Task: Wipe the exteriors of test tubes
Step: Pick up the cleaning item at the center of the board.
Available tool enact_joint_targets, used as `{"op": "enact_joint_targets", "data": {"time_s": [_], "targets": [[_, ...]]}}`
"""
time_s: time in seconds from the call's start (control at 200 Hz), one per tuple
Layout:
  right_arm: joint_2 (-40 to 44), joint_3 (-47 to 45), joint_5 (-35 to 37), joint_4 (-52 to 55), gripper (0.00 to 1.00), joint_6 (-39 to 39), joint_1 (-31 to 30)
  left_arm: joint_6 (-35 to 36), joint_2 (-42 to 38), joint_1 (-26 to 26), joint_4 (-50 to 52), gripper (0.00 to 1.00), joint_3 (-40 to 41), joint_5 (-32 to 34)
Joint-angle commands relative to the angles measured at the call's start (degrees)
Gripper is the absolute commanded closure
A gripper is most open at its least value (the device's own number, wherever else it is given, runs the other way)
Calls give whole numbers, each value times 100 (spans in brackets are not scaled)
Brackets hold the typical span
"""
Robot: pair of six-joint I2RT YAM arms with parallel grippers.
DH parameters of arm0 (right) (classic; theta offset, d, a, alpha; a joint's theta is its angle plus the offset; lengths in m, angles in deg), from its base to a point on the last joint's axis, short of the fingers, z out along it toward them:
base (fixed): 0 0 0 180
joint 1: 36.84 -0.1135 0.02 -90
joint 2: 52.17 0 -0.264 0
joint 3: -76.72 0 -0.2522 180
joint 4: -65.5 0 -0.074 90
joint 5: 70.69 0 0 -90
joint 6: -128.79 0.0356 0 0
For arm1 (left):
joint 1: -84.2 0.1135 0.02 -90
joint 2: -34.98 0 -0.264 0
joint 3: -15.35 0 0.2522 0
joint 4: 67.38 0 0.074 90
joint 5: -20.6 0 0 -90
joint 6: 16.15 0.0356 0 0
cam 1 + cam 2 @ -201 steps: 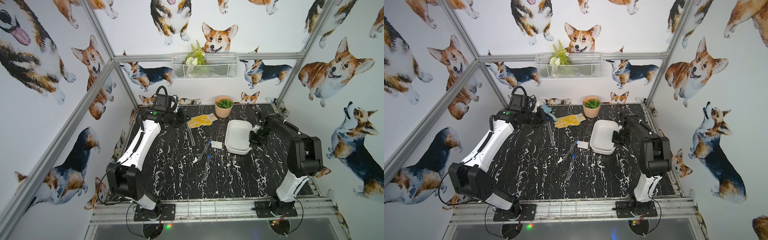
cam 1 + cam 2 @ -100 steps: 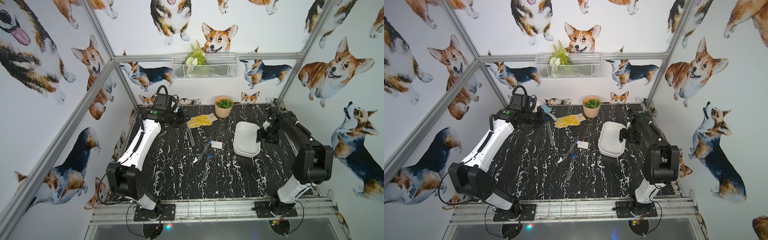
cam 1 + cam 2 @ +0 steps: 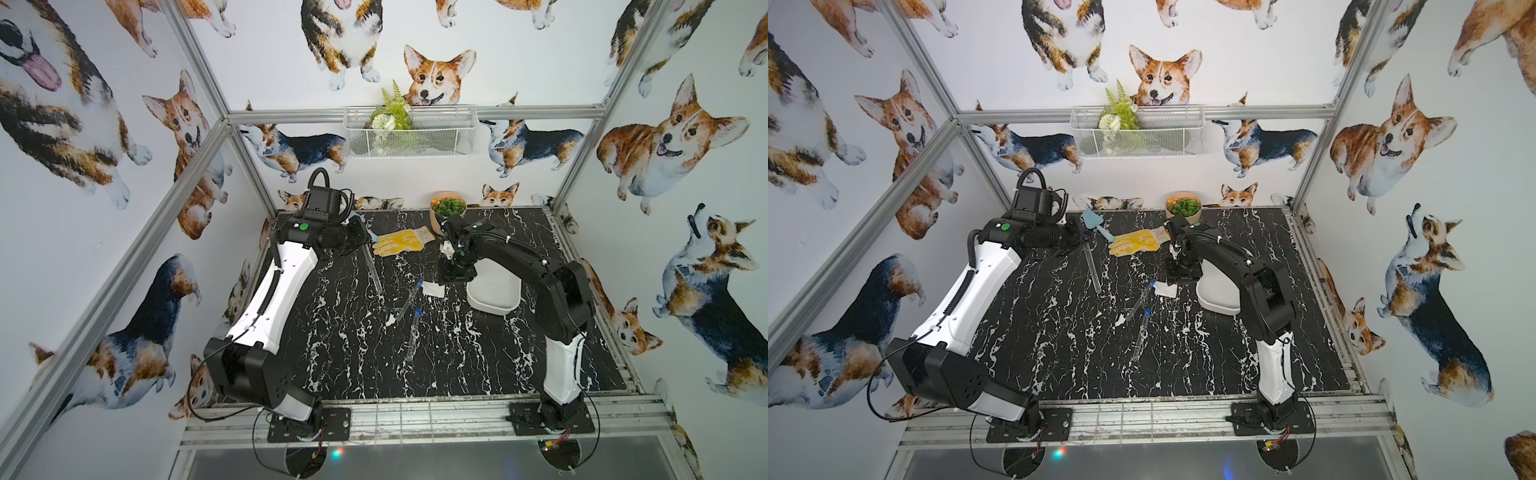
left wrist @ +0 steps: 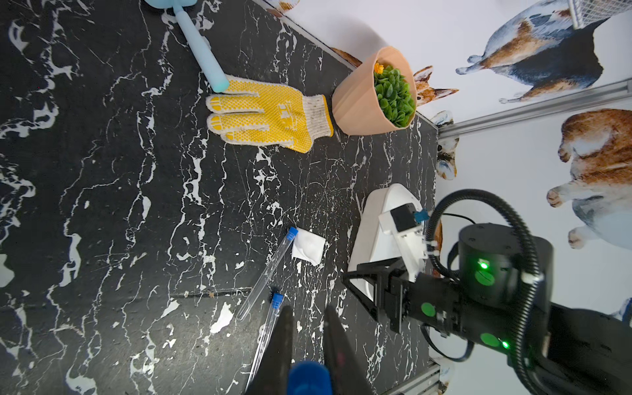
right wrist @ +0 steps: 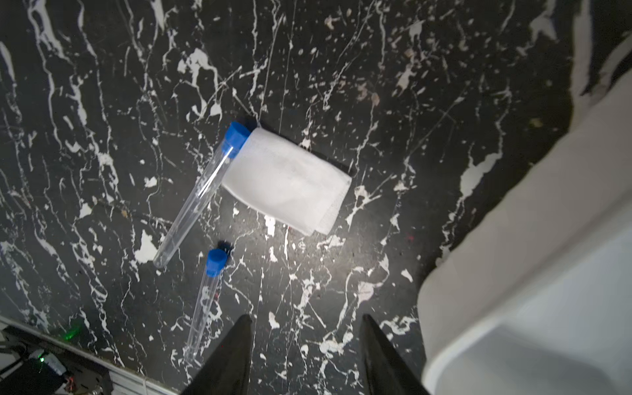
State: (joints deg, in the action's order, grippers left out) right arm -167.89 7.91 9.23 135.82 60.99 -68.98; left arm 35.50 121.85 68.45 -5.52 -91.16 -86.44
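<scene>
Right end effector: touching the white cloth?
Apart. Right wrist view shows bare tabletop between the open right end effector and the white cloth.

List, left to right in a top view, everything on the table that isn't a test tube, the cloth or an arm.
light-blue trowel → yellow glove → plant pot → white tray

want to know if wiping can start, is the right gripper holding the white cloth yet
No, the white cloth lies flat on the table, and the right gripper is open and empty.
</scene>
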Motion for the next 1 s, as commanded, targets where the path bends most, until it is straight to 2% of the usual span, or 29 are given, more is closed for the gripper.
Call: {"op": "enact_joint_targets", "data": {"time_s": [0.0, 0.315, 0.686, 0.836, 0.991], "targets": [[-203, -23, -121, -723, 53, 543, -33, 86, -112, -117, 282, 86, -76, 567], [-835, 215, 437, -1170, 57, 751, -295, 233, -128, -1097, 856, 86, -318, 2197], [-1121, -356, 1383, -1459, 61, 1109, -441, 82, -162, -1330, 960, 86, -259, 2318], [-1097, -576, 1579, -1524, 84, 1108, -502, 32, -234, -1376, 1031, 86, -197, 2389], [-678, -1015, 1387, -1772, 95, 951, -514, -6, -259, -1430, 996, 86, -72, 2407]]}}
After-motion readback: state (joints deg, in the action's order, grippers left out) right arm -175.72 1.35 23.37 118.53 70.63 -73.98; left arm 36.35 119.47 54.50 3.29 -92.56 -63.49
